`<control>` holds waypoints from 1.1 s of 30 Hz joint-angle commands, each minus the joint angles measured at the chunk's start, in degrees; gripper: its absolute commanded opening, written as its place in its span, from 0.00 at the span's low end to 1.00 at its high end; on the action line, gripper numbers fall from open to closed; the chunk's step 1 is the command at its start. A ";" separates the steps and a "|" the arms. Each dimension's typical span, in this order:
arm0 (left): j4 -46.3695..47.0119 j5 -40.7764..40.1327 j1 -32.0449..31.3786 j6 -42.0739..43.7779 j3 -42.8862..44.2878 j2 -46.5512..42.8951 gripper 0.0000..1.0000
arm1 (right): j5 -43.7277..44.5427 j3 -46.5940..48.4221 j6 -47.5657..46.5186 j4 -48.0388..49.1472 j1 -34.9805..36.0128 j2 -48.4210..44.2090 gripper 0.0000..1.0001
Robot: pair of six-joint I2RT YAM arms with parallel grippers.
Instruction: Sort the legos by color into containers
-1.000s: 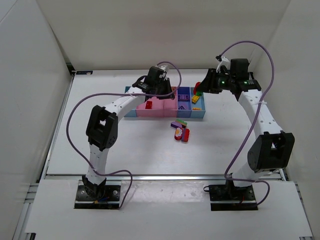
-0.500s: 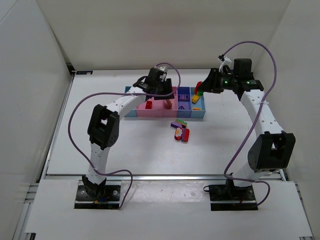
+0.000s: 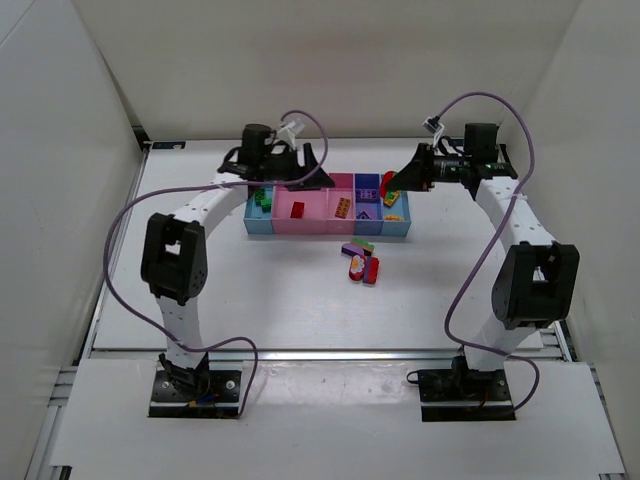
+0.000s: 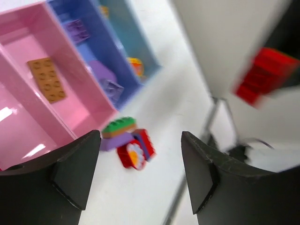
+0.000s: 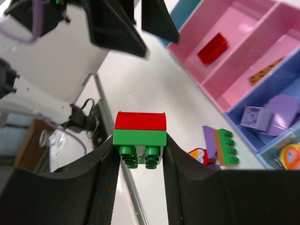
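Currently held: a red-on-green stack [image 5: 140, 135], pinched between the fingers [image 5: 105, 187] of the right gripper [image 5: 140, 152] and carried in the air near the right end of the containers [image 3: 330, 231].
Already binned: a green brick [image 3: 263, 198] in the left light-blue bin; a red brick [image 3: 298, 209] in the wide pink bin; an orange plate [image 3: 343, 207] in the narrower pink bin; purple pieces [image 5: 265, 115] in the darker blue bin.
Unsorted legos: a loose pile [image 3: 361, 262] is left on the table [image 3: 250, 290], just in front of the row.
Left gripper [image 4: 140, 136]: the jaws are spread and nothing is held between them; it is poised above the left part of the row.
Step in hand: delivery of the two-colour stack is judged to be under way.
Next move: since two colours are joined, no single bin suits both. Separation is probably called for, possibly with the free left gripper, before each half is dropped by colour.
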 commanded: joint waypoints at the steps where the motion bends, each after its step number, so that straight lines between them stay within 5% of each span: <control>1: 12.82 22.55 4.04 -4.56 -3.73 -7.80 0.80 | -11.25 0.16 -2.12 3.97 -0.28 1.44 0.00; 7: 27.53 32.60 5.28 -15.29 -8.48 -10.26 0.79 | -17.14 3.23 -3.70 4.86 2.35 4.86 0.00; 19: 30.26 30.31 4.84 -16.87 -8.66 -10.79 0.78 | -19.52 8.86 -4.06 5.20 12.55 7.94 0.00; 33: 35.18 34.62 3.52 -20.04 -10.24 -11.84 0.80 | -19.61 11.32 -0.80 9.07 14.66 10.67 0.00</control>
